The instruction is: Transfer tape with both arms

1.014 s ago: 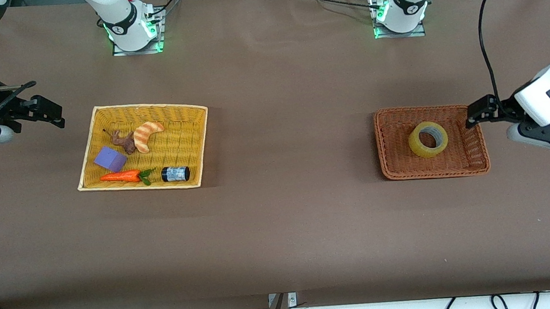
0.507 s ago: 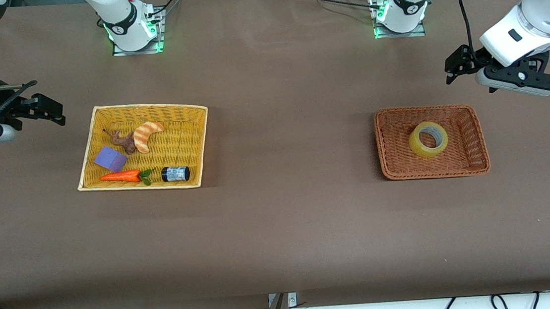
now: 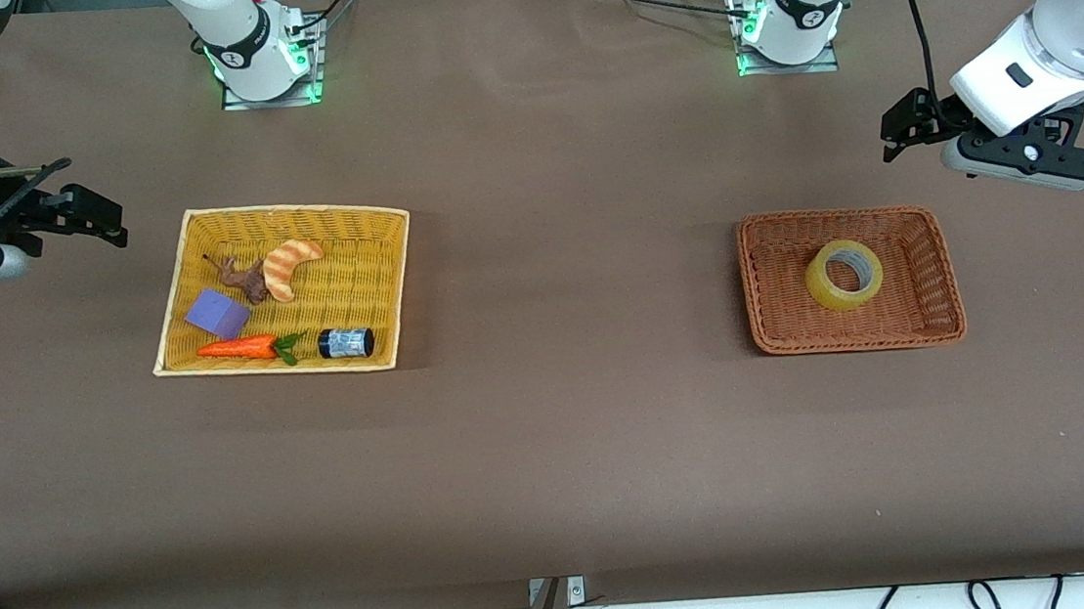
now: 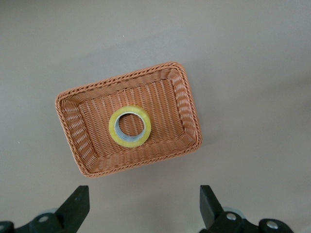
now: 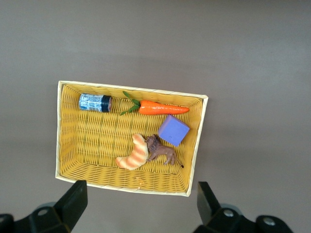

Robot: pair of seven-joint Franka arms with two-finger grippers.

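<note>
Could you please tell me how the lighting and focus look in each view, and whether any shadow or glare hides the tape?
Front view: even light, soft shadows beside both baskets, green glow at the arm bases; the tape is sharp and unshadowed. Left wrist view: flat light, no glare on the tape; the open left pincer looks soft. Right wrist view: yellow basket crisp, table darker toward the corners.

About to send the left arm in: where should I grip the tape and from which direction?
Come straight down on the tape. It lies nearly flat in the brown basket with its wide hole up, so put one finger in the hole and one outside, pinching the ring wall. The left gripper is open.
</note>
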